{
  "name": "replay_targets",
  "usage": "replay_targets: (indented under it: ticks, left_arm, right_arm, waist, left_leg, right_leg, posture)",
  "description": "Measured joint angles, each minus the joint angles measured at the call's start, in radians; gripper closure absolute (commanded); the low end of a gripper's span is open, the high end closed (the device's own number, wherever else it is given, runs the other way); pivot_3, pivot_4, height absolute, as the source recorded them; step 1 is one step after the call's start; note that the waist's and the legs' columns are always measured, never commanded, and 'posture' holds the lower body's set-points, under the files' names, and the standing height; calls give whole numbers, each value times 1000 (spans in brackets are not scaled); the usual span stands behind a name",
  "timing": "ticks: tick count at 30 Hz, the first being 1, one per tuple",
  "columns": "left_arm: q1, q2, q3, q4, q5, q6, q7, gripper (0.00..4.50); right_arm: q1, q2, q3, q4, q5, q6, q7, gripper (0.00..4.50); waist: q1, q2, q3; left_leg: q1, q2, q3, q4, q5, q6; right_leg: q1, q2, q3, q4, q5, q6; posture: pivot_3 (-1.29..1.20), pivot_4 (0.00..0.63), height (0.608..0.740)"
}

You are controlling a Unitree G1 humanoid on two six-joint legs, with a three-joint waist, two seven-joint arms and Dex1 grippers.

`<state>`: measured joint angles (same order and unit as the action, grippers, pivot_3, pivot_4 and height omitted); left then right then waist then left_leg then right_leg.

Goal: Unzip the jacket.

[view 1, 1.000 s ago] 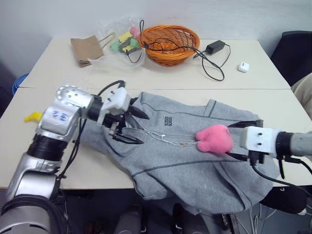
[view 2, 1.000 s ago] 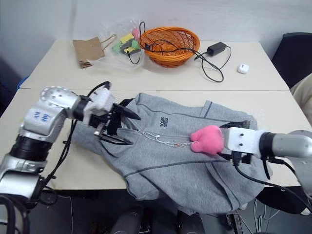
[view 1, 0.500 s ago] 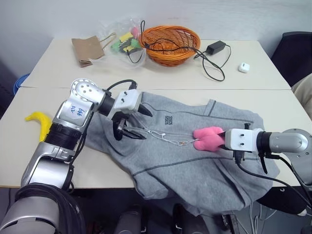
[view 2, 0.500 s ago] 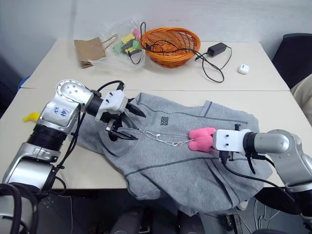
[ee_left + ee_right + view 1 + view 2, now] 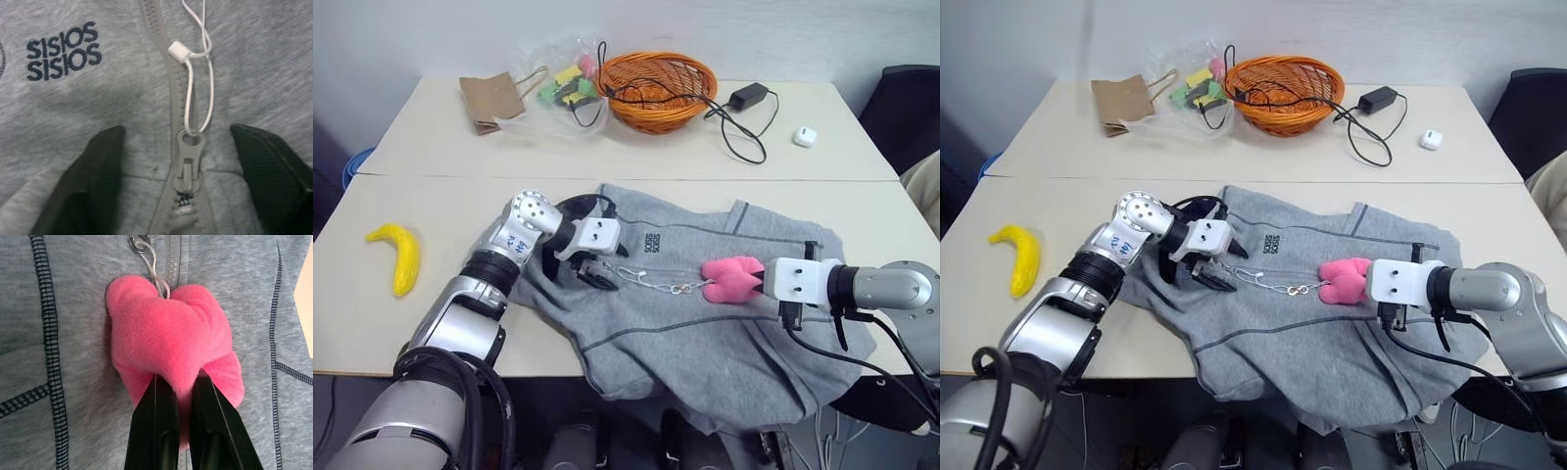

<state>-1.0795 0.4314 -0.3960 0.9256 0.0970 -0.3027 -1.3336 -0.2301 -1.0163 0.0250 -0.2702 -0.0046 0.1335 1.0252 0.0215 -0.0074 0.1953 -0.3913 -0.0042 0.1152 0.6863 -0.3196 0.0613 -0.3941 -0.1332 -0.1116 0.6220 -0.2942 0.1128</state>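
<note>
- Two pale tables (image 5: 431, 127) adjoin; the jacket (image 5: 705, 323) drapes over the near table's front edge.
- Left gripper (image 5: 594, 262) straddles the zipper pull (image 5: 188, 159), jaws apart.
- Right gripper (image 5: 182, 396) pinches the pink toy (image 5: 732, 278).

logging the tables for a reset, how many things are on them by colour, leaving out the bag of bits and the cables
grey: 1, jacket
pink: 1, plush toy
yellow: 1, banana
orange: 1, basket
brown: 1, paper bag
white: 1, small case
total: 6
</note>
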Motion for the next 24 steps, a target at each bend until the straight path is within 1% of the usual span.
replay_targets:
  ticks: [5,7,9,14,18,22,24]
  left_arm:
    - [-13,-10,4,68,15,-45,33,3251]
    - [-18,-15,3,75,29,-47,54,3251]
    - [-17,-16,3,75,31,-50,59,3251]
    - [-8,-10,3,68,31,-59,53,3251]
    - [3,8,6,59,30,-60,45,3251]
    - [17,20,16,51,30,-61,43,3251]
    - [28,23,21,43,30,-60,45,3251]
  right_arm:
    - [52,0,-38,-30,7,8,-11,4500]
    - [76,-1,-66,-44,13,21,-13,4500]
    - [105,-12,-122,-41,16,26,-15,4500]
    - [172,-80,-334,32,20,27,-22,4500]
    - [279,-127,-510,178,-17,-22,-22,4500]
    - [343,-160,-623,337,-54,-77,-23,4500]
    - [372,-205,-716,520,-74,-127,-52,4500]
  waist:
    - [0,0,0]
    - [0,0,0]
    - [0,0,0]
    - [0,0,-1]
    - [-6,-1,-3]
    - [-18,1,-5]
    - [-24,6,-8]
  left_leg:
    - [1,0,0,0,0,0]
    - [2,0,0,0,0,0]
    - [2,0,0,0,0,0]
    - [3,0,0,0,0,0]
    - [4,1,0,-1,0,-1]
    - [6,1,2,-2,-1,-1]
    - [6,1,2,-3,-1,-1]
  right_leg:
    - [1,-1,0,0,0,0]
    - [2,-1,0,0,0,0]
    - [2,-1,1,0,0,0]
    - [3,-4,1,0,0,0]
    - [3,-3,2,-2,0,0]
    - [3,-3,3,-3,0,0]
    - [3,-5,4,-4,0,0]
  posture:
    - [0,150,740]
    - [0,150,740]
    - [0,150,740]
    - [0,150,740]
    - [0,150,740]
    - [0,150,740]
    - [0,150,740]
